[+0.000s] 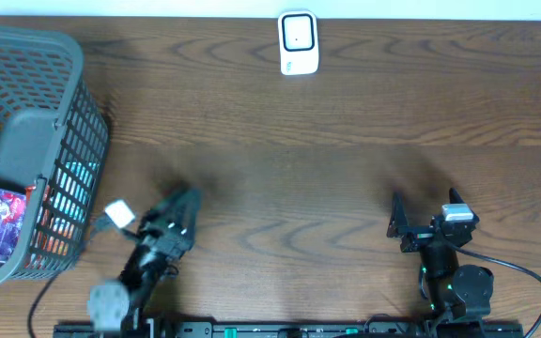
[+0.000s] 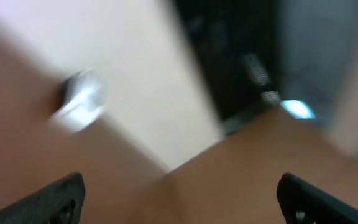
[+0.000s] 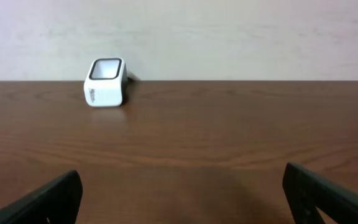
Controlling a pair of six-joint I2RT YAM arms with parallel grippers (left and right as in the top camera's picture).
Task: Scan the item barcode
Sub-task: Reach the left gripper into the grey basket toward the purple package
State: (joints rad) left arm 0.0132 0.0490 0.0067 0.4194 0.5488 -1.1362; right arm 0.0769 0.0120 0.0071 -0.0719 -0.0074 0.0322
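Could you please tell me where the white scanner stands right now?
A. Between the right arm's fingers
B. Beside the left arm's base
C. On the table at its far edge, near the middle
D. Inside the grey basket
C: the overhead view shows the white scanner standing alone on the table at its far edge, well apart from the grey basket on the left.
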